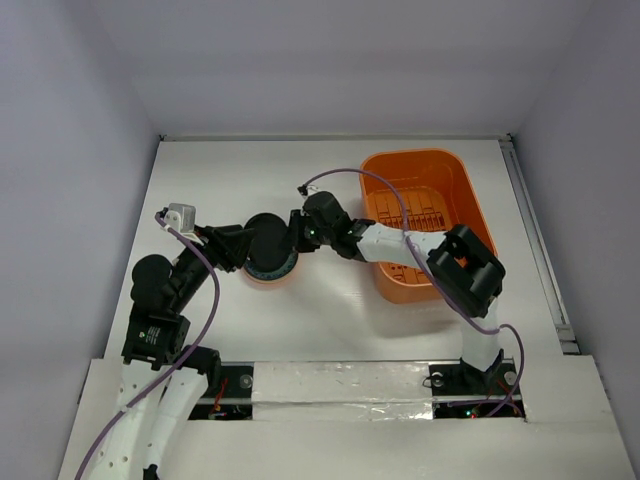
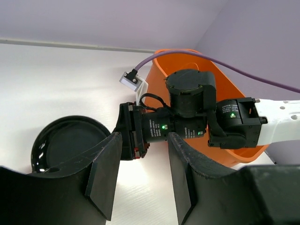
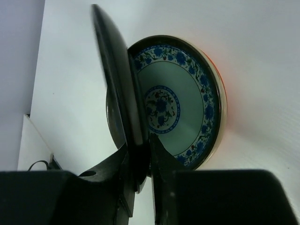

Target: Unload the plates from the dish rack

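The right arm reaches leftward across the near end of the rack (image 1: pixel 462 190), which sits at the far right of the table (image 1: pixel 330 310). Its ribbed bottom shows beyond the arm.

The right gripper (image 3: pixel 139 151) is clenched on the rim of the black plate (image 3: pixel 115 84) and holds it up on edge, tilted. From here it hangs just over the stack (image 1: pixel 270 276) of plates left of centre, well apart from the rack. I cannot tell whether its lower edge touches the stack.

Through the right wrist camera, the top of the stack is the patterned plate (image 3: pixel 178 103), lying flat. It has a blue flowered border and a blue medallion in the middle. A cream rim and a sliver of orange plate (image 3: pixel 224 93) peek out beneath it.

The left gripper (image 2: pixel 140 176) hovers just to the left of the black plate, pointing at the right gripper. Its fingers (image 2: pixel 105 178) stand apart with nothing between them, so it is released. A purple cable (image 1: pixel 205 290) loops along the left arm.
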### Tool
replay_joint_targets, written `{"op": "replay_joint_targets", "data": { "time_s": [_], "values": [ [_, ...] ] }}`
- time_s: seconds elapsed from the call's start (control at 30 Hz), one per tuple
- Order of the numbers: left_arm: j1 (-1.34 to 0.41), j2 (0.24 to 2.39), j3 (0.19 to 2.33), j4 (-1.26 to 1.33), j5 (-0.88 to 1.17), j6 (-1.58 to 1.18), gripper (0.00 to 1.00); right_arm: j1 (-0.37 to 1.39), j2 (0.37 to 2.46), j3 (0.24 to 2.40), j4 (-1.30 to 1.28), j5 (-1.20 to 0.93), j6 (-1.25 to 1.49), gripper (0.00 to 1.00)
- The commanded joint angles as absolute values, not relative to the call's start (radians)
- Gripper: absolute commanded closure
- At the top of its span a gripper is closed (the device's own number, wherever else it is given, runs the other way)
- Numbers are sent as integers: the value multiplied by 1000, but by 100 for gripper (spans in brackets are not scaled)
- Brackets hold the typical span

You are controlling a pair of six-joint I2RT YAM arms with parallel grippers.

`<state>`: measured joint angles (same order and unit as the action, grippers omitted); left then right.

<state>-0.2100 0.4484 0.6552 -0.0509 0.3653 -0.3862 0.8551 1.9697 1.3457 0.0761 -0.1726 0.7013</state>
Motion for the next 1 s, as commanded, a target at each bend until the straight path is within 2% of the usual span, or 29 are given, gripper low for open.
{"op": "replay_joint_targets", "data": {
  "time_s": [0.0,0.1,0.13,0.17,0.23,0.37,0.4,0.43,0.47,0.5,0.9,0.93,0.97],
  "values": [
    [-215,454,690,-18,368,-380,59,880,1973,1381,131,-186,706,78],
    [-206,456,690,-17,368,-379,59,899,1967,1385,95,-154,681,68],
    [-206,456,690,-17,368,-380,59,910,1964,1387,84,-146,675,62],
    [-206,457,689,-17,368,-380,59,910,1957,1390,75,-137,669,48],
    [-206,459,689,-17,367,-380,59,919,1947,1387,57,-112,655,39],
    [-196,460,686,-15,367,-383,59,939,1905,1374,22,-60,637,32],
    [-196,462,686,-14,367,-382,59,939,1885,1373,12,-31,623,26],
    [-196,463,686,-12,365,-383,59,949,1875,1373,3,-15,618,24],
    [-187,465,686,-12,365,-383,59,950,1864,1371,2,-6,611,17],
    [-187,466,687,-12,365,-383,59,960,1853,1368,-38,35,597,0],
    [-150,483,684,-9,354,-383,59,979,1697,1312,-115,164,538,1],
    [-150,483,683,-6,353,-383,59,979,1684,1305,-115,170,535,3],
    [-150,483,683,-6,351,-382,59,979,1671,1289,-114,178,532,14]
  ]
}}
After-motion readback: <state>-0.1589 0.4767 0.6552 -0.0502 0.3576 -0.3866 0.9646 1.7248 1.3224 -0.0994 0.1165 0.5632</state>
